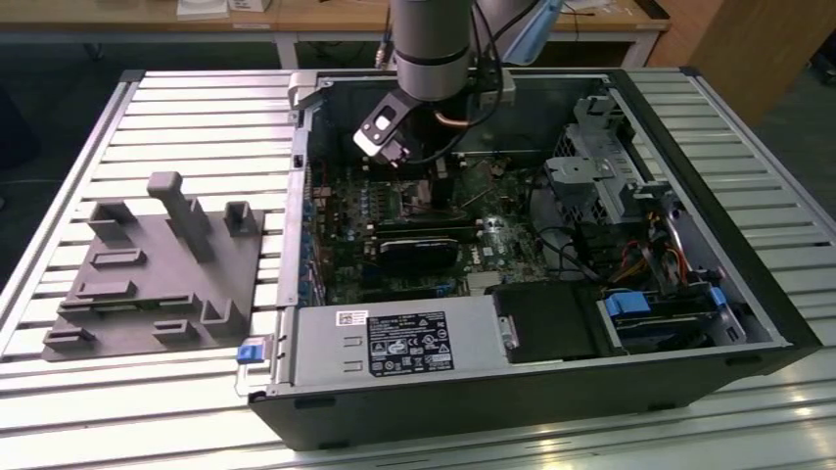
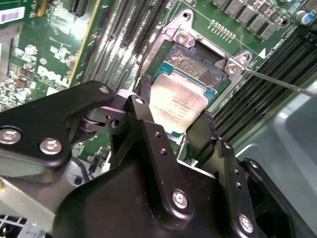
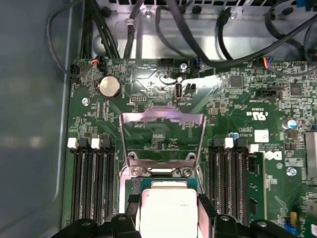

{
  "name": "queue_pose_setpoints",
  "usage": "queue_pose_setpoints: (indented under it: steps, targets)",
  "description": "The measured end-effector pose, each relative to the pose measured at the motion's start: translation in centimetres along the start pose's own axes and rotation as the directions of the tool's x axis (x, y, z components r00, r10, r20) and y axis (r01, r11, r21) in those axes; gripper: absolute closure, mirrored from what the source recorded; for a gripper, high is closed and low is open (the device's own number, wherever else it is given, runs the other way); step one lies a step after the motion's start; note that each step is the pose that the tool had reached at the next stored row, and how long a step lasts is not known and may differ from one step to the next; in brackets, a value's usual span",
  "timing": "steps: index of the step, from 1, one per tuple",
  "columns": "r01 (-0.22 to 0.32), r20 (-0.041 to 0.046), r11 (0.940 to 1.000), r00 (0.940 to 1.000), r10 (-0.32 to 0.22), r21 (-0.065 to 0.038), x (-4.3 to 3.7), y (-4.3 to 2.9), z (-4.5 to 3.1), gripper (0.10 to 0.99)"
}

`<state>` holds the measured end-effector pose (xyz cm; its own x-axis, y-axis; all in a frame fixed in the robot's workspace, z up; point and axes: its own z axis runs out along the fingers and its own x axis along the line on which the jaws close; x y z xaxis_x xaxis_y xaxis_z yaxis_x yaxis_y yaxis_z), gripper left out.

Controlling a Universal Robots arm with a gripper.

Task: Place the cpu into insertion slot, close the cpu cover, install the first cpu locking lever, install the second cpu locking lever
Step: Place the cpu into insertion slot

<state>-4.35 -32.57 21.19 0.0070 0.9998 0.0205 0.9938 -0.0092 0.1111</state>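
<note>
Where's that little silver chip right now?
In both wrist views the chip is held in the claw at the motherboard socket, near the open metal cover.

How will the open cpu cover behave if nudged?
Likely swings, not slides: the cpu cover stands open on a hinge. Probably light and springy, being a thin metal frame with an open window. The pincer grips the cpu near that hinge, so swinging it down could strike them.
</note>
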Motion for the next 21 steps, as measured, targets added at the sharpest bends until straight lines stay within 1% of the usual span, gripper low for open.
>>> queue_pose_setpoints:
  steps: [5, 10, 16, 21]
  targets:
    - [-0.002, 0.0035, 1.0000, 1.0000, 0.002, 0.000, 0.28, -0.41, 0.42, 0.545]
    - [-0.003, 0.0079, 1.0000, 1.0000, 0.003, 0.000, 0.44, -0.63, 1.02, 0.545]
    - [-0.007, 0.0087, 1.0000, 0.9999, 0.007, 0.000, 0.47, -0.81, 1.64, 0.545]
    - [-0.008, 0.0092, 1.0000, 0.9999, 0.008, 0.000, 0.46, -0.86, 1.90, 0.545]
